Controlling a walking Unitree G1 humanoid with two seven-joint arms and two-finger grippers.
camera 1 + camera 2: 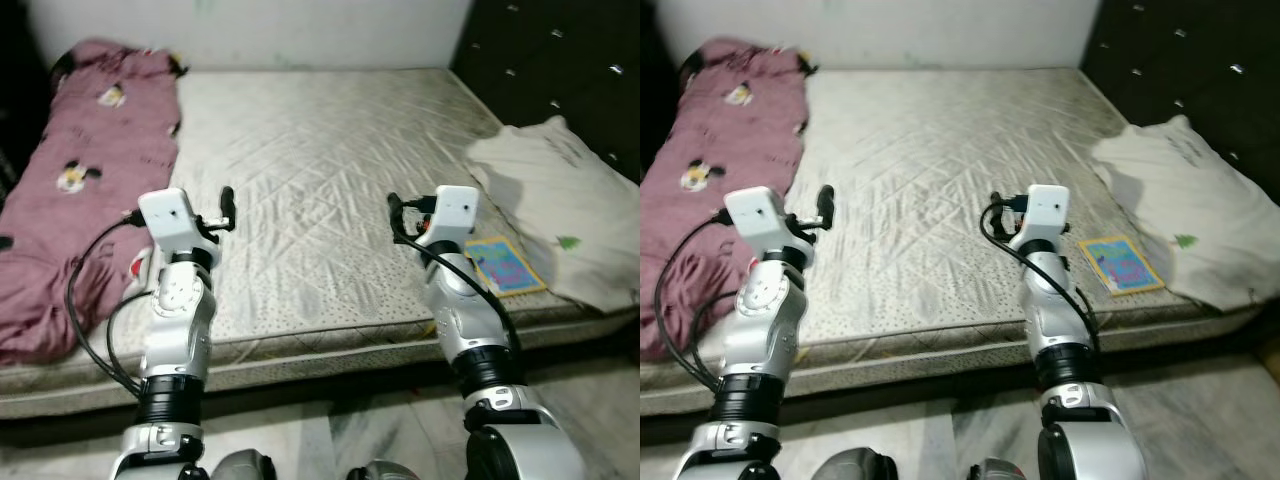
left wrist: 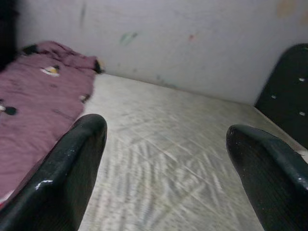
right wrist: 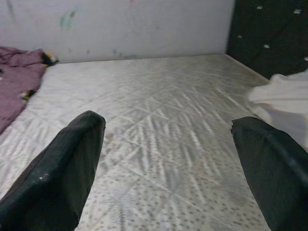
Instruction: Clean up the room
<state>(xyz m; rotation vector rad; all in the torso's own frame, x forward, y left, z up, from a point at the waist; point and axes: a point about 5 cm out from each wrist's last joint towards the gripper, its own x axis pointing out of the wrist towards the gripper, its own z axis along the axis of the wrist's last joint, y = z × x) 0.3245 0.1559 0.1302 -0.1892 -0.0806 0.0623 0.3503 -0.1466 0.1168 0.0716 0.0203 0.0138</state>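
A bare quilted mattress (image 1: 320, 170) lies in front of me. A crumpled maroon blanket with cartoon prints (image 1: 80, 180) covers its left side. At the right a white cloth or pillow (image 1: 560, 200) rests against the dark headboard, with a small colourful book (image 1: 505, 265) beside it near the front edge. My left gripper (image 2: 166, 159) is raised over the front of the mattress, open, nothing between its fingers. My right gripper (image 3: 168, 163) is held at the same height to the right, also open and empty.
A black tufted headboard (image 1: 560, 60) runs along the right side. A white wall (image 1: 300, 30) closes the far end. Tiled floor (image 1: 330, 430) shows below the mattress edge at my feet. Cables loop beside my left arm.
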